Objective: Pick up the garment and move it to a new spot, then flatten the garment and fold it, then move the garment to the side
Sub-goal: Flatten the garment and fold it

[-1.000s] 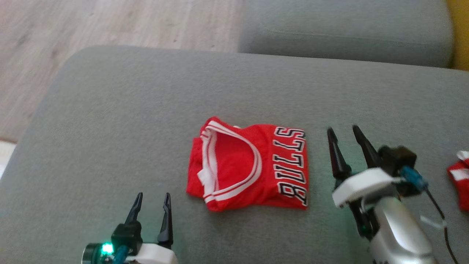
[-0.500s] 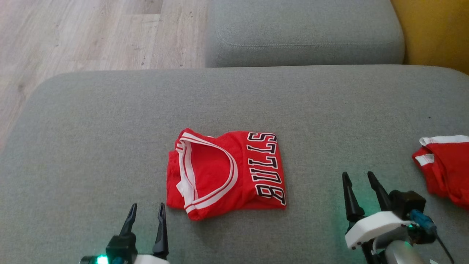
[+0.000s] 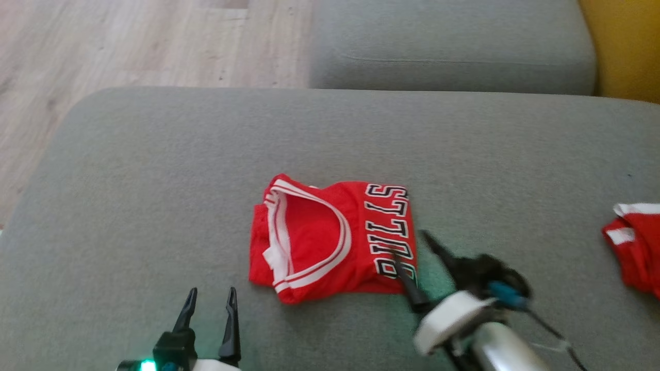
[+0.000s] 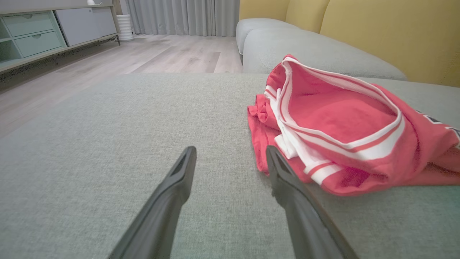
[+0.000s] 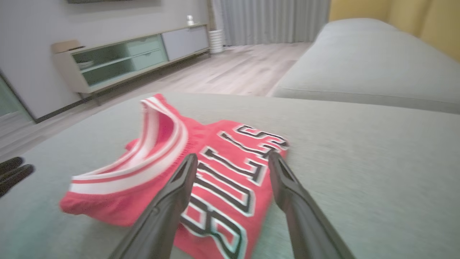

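Jersey (image 3: pixel 330 239) folded on sofa (image 3: pixel 154 180); only move aside seemingly remains. Right fingers (image 3: pixel 407 281) at its lettered edge, left fingers (image 3: pixel 230 322) by collar: released, empty.

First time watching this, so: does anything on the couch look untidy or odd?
The folded red Bulls jersey looks untidy: its white-trimmed opening gapes upward. A second red garment lies crumpled at the far right.

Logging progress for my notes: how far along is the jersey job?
Looks done: the red jersey lies folded on the grey cushion. In hand: the right gripper, open, is at its lettered edge; the left gripper, open, is near the collar end. Left: grip the jersey and move it aside.
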